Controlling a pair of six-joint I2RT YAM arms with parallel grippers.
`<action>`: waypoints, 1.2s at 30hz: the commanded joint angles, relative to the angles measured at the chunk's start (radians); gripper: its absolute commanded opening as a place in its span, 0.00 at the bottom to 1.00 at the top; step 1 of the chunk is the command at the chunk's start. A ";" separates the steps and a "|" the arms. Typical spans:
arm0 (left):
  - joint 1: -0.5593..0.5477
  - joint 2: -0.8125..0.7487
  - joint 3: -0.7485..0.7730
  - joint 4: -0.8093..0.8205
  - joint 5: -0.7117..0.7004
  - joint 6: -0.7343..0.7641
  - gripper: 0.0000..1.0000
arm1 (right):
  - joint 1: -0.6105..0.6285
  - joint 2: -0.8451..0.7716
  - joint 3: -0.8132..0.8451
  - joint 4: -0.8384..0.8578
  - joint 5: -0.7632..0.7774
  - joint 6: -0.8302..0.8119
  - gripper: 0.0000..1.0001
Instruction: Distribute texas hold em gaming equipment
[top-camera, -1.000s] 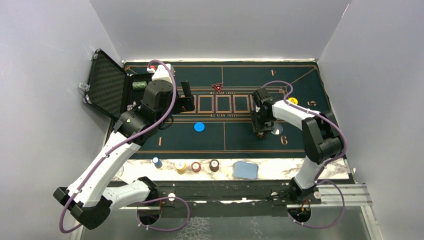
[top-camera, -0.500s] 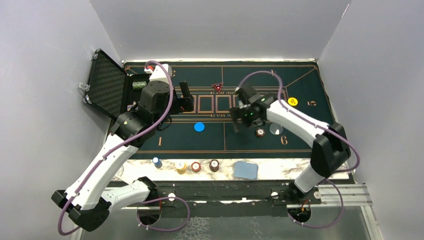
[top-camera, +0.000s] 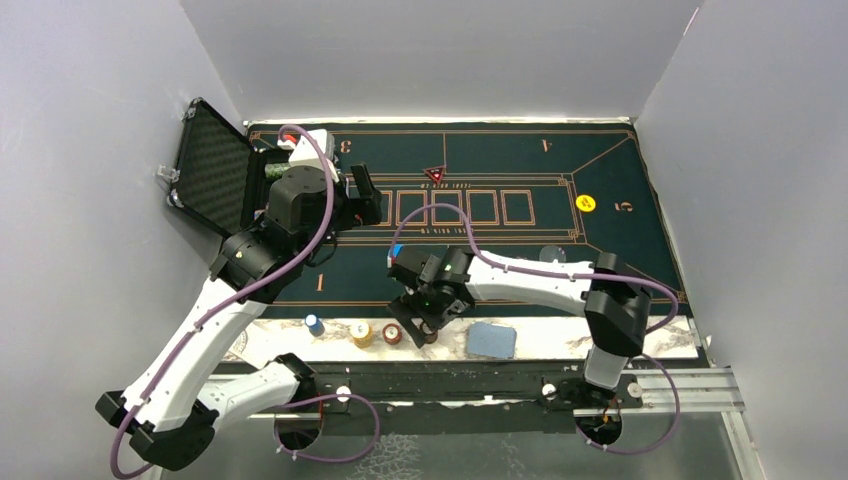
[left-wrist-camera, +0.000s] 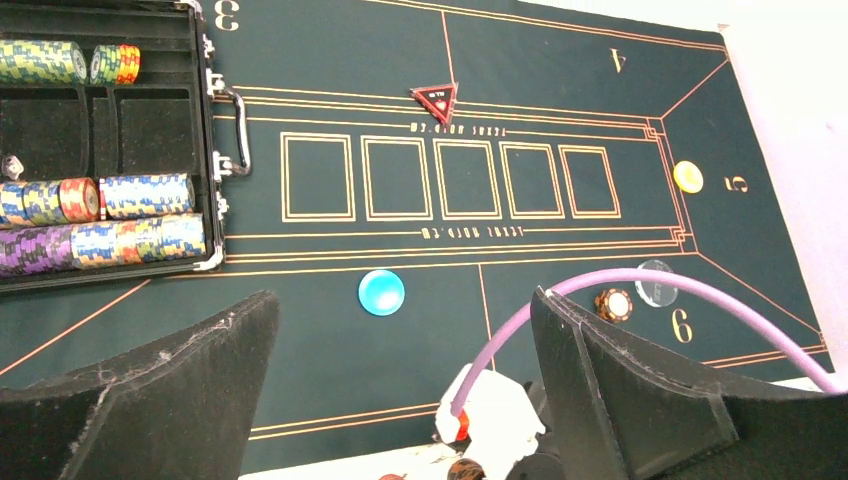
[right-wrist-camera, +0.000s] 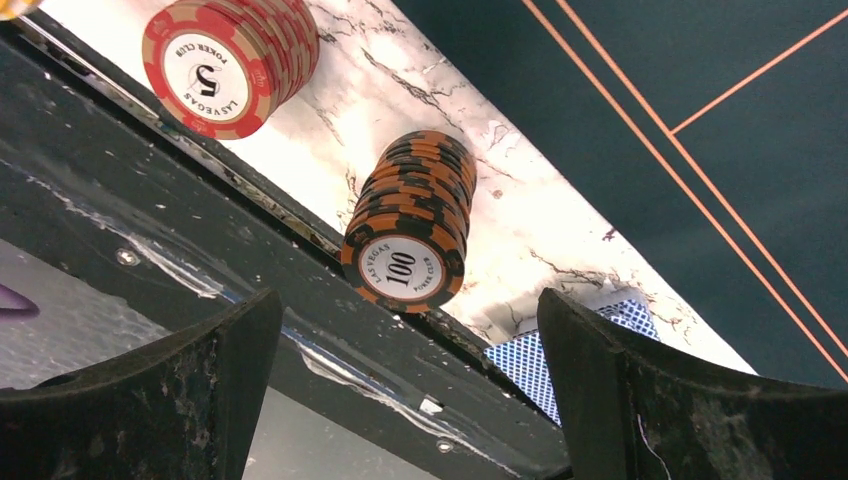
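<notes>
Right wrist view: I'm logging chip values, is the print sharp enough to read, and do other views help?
Right wrist: sharp; the orange-black stack reads 100, the red stack 5. Left wrist: the lone chip unreadable. Top external: both stacks too small.

The overhead camera sits above and behind my bases, looking down on the whole felt mat (top-camera: 600, 160). My left wrist camera peers out between my left fingers (left-wrist-camera: 150, 400) from fairly high, sharing the mat and the blue disc (left-wrist-camera: 381, 293) with it. My right wrist camera hangs close over the brown chip stack (right-wrist-camera: 410, 250), probably the one my arm hides overhead.
</notes>
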 joint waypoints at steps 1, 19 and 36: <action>-0.004 -0.027 -0.005 0.001 0.012 0.003 0.99 | 0.020 0.044 0.027 0.007 0.013 0.025 0.97; -0.004 -0.034 -0.004 -0.013 -0.010 0.018 0.99 | 0.036 0.133 0.095 -0.020 0.075 0.041 0.50; -0.004 -0.008 -0.006 -0.012 -0.025 0.026 0.99 | 0.035 0.141 0.122 -0.042 0.086 0.036 0.64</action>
